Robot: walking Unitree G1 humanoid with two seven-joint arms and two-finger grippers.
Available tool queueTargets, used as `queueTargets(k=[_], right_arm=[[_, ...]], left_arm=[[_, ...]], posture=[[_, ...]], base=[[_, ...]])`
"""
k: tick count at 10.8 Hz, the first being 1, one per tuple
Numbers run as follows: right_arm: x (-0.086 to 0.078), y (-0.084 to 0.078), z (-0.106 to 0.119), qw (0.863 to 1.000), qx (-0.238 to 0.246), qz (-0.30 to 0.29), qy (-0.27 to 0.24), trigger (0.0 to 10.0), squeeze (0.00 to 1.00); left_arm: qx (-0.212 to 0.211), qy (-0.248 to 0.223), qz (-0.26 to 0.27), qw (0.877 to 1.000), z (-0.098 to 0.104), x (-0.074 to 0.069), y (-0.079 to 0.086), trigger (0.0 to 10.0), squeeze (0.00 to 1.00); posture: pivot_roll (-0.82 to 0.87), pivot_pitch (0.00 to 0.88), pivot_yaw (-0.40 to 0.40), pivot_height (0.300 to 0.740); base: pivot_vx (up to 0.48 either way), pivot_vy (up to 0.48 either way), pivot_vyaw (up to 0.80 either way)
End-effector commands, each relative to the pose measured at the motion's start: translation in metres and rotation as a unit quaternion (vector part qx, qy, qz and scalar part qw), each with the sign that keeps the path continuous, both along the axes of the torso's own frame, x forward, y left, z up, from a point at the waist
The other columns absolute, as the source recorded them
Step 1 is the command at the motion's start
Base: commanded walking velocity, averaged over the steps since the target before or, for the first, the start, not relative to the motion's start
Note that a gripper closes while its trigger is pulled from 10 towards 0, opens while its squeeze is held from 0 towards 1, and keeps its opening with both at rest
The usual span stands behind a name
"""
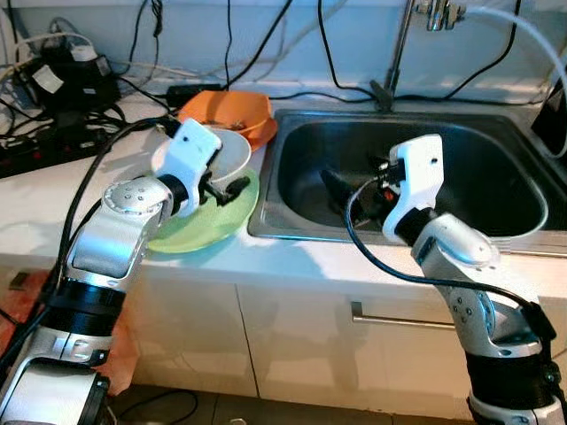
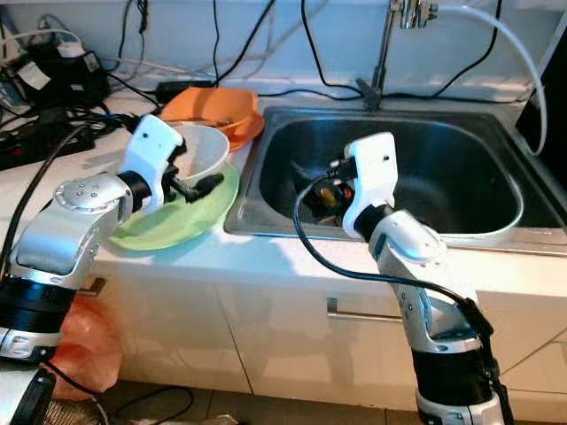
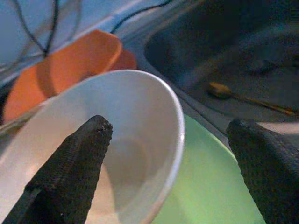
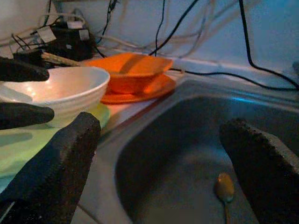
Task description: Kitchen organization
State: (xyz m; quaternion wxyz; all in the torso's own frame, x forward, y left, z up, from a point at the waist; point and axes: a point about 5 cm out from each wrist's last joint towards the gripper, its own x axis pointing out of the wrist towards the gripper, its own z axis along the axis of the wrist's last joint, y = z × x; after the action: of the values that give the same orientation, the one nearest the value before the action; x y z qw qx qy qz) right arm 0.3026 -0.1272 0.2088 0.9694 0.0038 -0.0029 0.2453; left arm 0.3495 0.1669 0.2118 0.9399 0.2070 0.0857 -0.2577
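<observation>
A white bowl stands on a light green plate on the counter, left of the sink. My left gripper is open and straddles the bowl's near rim. One of its fingers is inside the bowl and the other is over the green plate. My right gripper hangs open above the sink basin with nothing between its fingers. A brass-coloured spoon lies on the sink floor ahead of it.
An orange bowl on an orange plate sits behind the white bowl. Power strips and tangled cables crowd the back left of the counter. A tap rises behind the sink. Cabinet doors with a handle lie below.
</observation>
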Motion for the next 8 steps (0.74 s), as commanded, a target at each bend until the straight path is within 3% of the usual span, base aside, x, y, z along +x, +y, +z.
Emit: queueTargets(k=[1,2,3,4,5,6,8], right_arm=[[-0.002,0.002,0.004,1.0,0.005,0.004,-0.001,10.0,0.0],[-0.004,0.003,0.005,1.0,0.014,0.015,0.006,10.0,0.0],[-0.007,0.007,0.006,0.999,0.035,0.039,0.016,10.0,0.0],[-0.009,0.008,0.006,0.998,0.041,0.053,0.021,10.0,0.0],[-0.015,0.01,0.005,0.994,0.036,0.093,0.033,10.0,0.0],[-0.023,0.014,0.005,0.989,0.027,0.139,0.041,10.0,0.0],[-0.029,0.018,0.004,0.985,0.022,0.166,0.048,10.0,0.0]], left_arm=[[0.024,0.012,-0.009,1.0,-0.003,0.002,0.003,10.0,0.0],[0.037,0.021,-0.006,0.999,-0.007,0.005,0.011,10.0,0.0],[0.041,0.023,-0.003,0.999,-0.008,0.007,0.014,9.0,0.0],[0.043,0.022,-0.001,0.999,-0.009,0.008,0.016,9.0,0.0],[0.035,0.021,0.002,0.999,-0.01,0.01,0.019,0.0,0.0],[0.025,0.018,0.004,1.0,-0.009,0.012,0.02,0.0,0.0],[0.018,0.006,0.005,1.0,-0.005,0.014,0.02,0.0,0.0]], posture=[[0.04,0.087,0.061,0.74],[0.03,0.092,0.06,0.74],[0.03,0.093,0.056,0.74],[0.03,0.093,0.056,0.74],[0.03,0.089,0.054,0.74],[0.03,0.087,0.053,0.74],[0.03,0.082,0.053,0.74]], base=[[0.0,0.0,0.0],[0.0,0.0,0.0],[0.0,0.0,0.0],[0.0,0.0,0.0],[0.0,0.0,0.0],[0.0,0.0,0.0],[0.0,0.0,0.0]])
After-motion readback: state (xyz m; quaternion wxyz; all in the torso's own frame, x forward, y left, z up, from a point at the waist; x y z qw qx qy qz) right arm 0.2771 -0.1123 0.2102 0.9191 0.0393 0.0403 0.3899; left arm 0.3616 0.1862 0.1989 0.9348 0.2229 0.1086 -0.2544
